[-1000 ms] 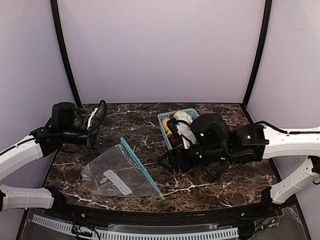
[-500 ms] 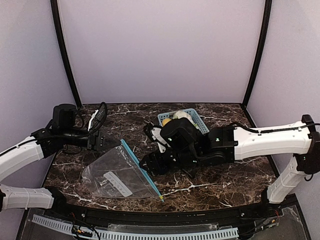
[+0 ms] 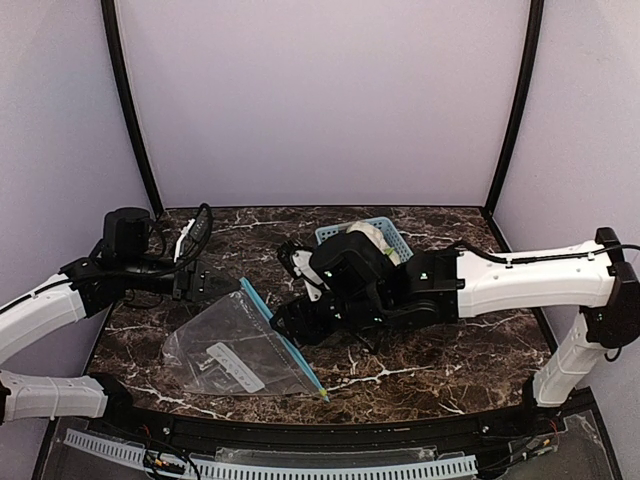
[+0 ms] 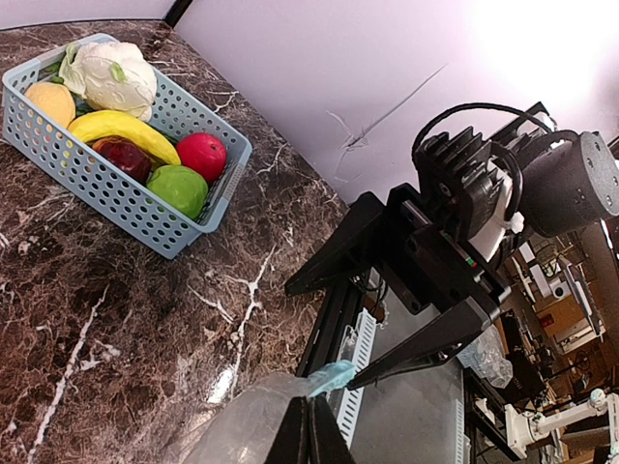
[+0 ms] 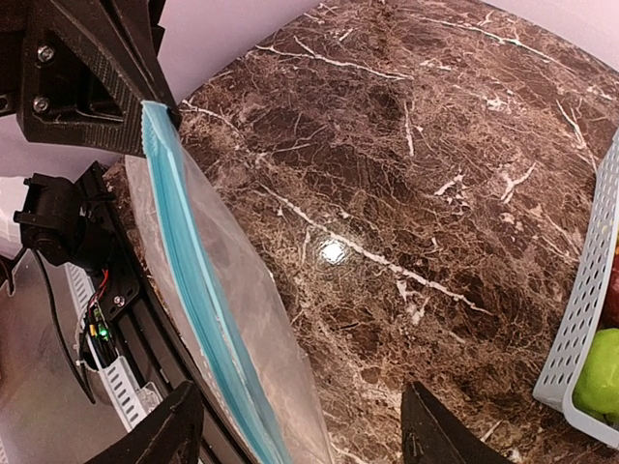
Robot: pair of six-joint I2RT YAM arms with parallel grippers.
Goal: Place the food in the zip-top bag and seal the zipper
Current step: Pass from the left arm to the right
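The clear zip-top bag [image 3: 235,350] lies flat at the front left, its teal zipper [image 3: 285,340] running diagonally along the mouth. My left gripper [image 3: 225,285] is shut on the bag's far corner, and the wrist view shows its jaws [image 4: 309,430] pinching the plastic beside the zipper [image 4: 337,377]. My right gripper [image 3: 285,325] hovers open just above the zipper's middle. Its fingers [image 5: 164,435] straddle the zipper [image 5: 198,290] and hold nothing. The food sits in the blue basket [image 4: 145,208]: cauliflower [image 4: 111,72], orange [image 4: 50,100], banana [image 4: 121,128], dark red apple [image 4: 121,155], red apple [image 4: 200,155], green apple [image 4: 177,188].
In the top view the right arm covers most of the blue basket [image 3: 390,228] at the back centre. The table's front edge and a black rail [image 3: 330,425] run just beyond the bag's near corner. Purple walls enclose the table.
My right arm has swung left from beside the basket to the bag's mouth, its jaws narrowing a little. The left gripper and the bag have stayed put.
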